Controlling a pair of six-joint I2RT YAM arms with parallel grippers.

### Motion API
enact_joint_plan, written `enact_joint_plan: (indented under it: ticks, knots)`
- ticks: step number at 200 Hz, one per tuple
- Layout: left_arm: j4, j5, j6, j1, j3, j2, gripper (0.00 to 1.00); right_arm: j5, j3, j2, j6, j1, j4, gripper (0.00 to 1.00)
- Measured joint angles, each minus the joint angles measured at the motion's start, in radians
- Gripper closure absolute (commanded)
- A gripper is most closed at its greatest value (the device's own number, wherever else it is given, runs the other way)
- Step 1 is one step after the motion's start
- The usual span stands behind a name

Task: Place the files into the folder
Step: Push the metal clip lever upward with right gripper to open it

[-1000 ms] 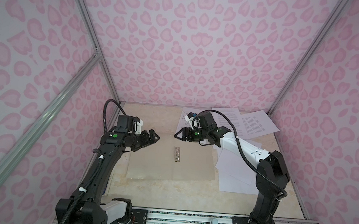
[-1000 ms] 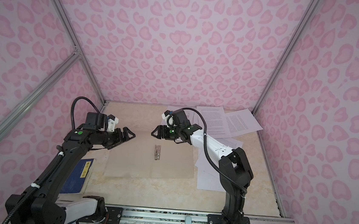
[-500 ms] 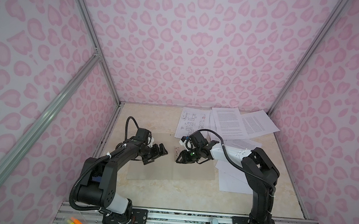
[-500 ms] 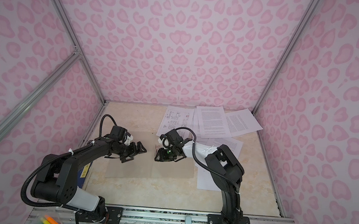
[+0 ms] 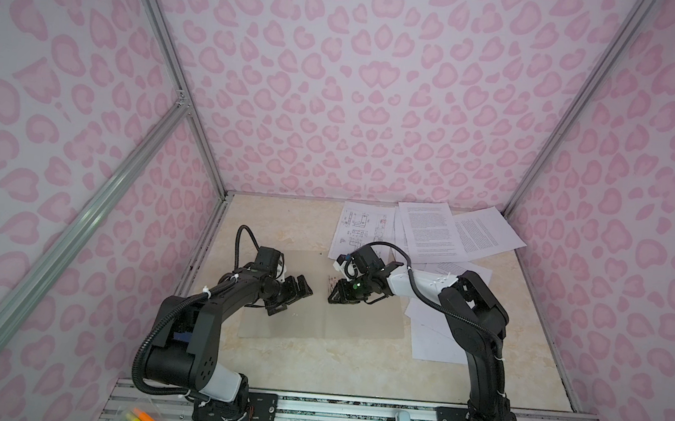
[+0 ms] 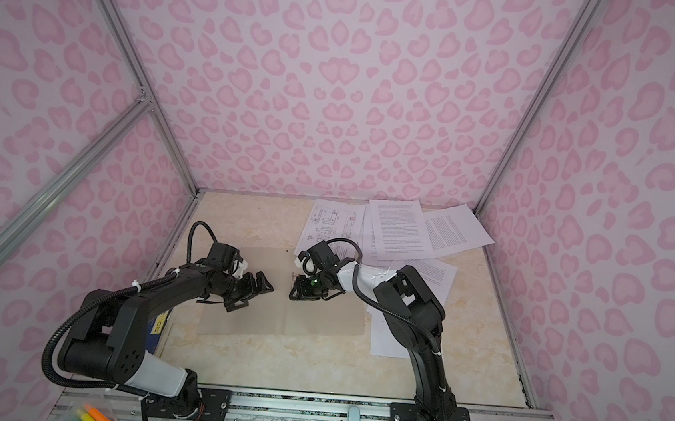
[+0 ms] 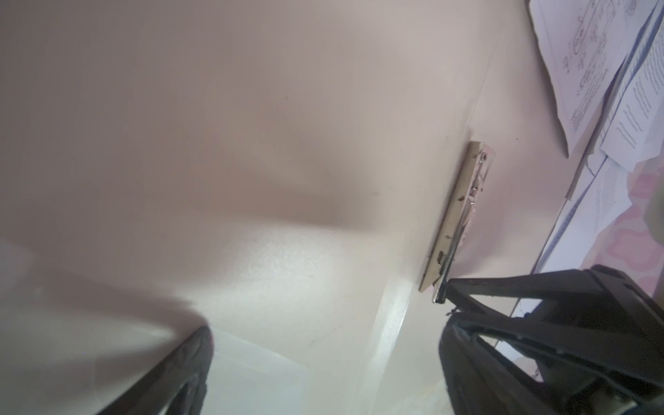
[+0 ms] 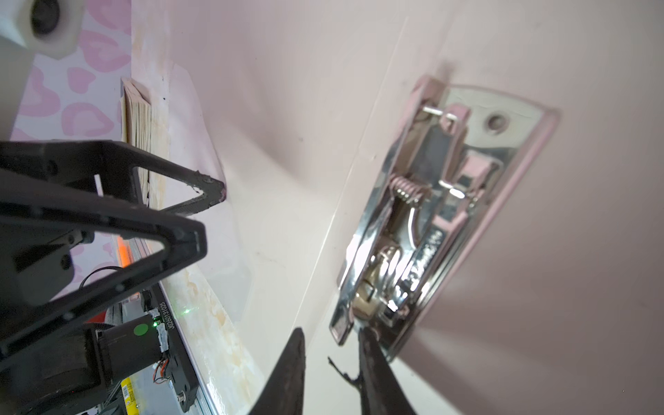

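The folder (image 5: 363,322) lies open and flat on the table (image 5: 313,367). It is thin, light card likely to flex, and its stiff sprung clip (image 8: 431,215) is best worked at the lever end. The files (image 5: 430,228), limp, slippery-looking sheets, lie fanned beside it and are best pinched at a free edge. The right gripper (image 5: 333,298) has its jaws narrowed about that lever, grip unconfirmed; the left gripper (image 5: 296,301) has its jaws wide apart, empty.
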Motion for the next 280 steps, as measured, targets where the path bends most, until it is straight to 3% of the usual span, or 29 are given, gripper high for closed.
enact_joint_plan:
  ticks: [79,109,131,230,257,280]
  knots:
    - [0.006,-0.002,-0.007,0.000,-0.003,0.000,0.01,-0.008,0.006,0.020,0.015,0.001,0.003,0.77]
    - [0.013,-0.002,-0.008,0.000,-0.005,0.000,0.01,-0.018,0.007,0.032,0.014,0.001,0.003,0.86]
    - [0.019,-0.002,-0.015,0.000,-0.005,0.000,0.01,-0.030,0.006,0.040,0.021,0.000,0.007,1.00]
    - [0.050,0.013,-0.026,-0.001,-0.003,0.014,0.02,-0.034,-0.073,0.008,0.100,-0.038,0.093,1.00]
    - [0.056,0.019,-0.026,0.000,-0.002,0.020,0.01,-0.066,-0.073,-0.034,0.120,-0.041,0.110,0.70]
    - [0.058,0.020,-0.026,0.000,-0.002,0.021,0.01,-0.099,-0.091,-0.093,0.155,-0.046,0.155,0.57]
